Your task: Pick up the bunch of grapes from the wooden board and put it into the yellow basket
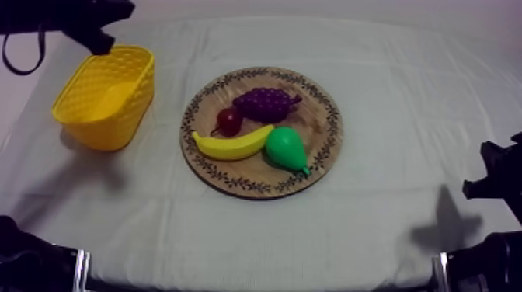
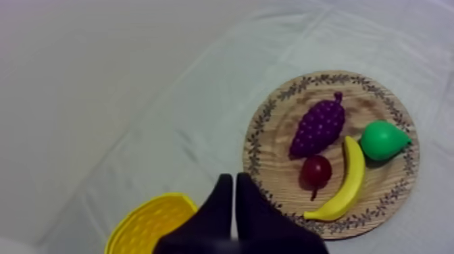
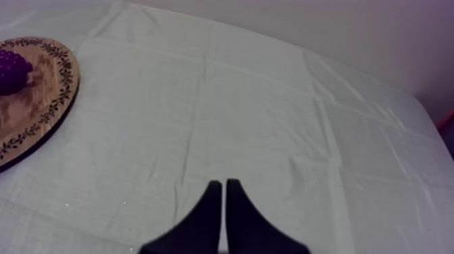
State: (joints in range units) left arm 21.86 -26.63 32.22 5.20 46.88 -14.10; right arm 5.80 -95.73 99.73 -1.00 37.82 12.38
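Toward the far edge of the wooden board (image 1: 320, 128), mid-table, lies the bunch of grapes (image 1: 266, 103), just beside the small red fruit (image 1: 228, 120); the banana (image 1: 231, 144) and the pear (image 1: 286, 149) line the board's near edge. My left pincer (image 2: 234, 178) hangs above the yellow basket (image 1: 128, 116) at the table's (image 1: 388, 225) far left corner, its fingers pressed together in a narrow wedge, gripping nothing. From there the grapes lie ahead and off to the side, across a strip of bare cloth and the board's rim. Their long axis runs along the board's far edge, narrow end toward the basket and stem pointing away from it. My right pincer (image 3: 223, 182) hangs well above the table's right edge, likewise closed and empty, well apart from the board. I judge the left arm the better placed. It would need to part its fingers and come down across the bunch's narrow width, not along its length.
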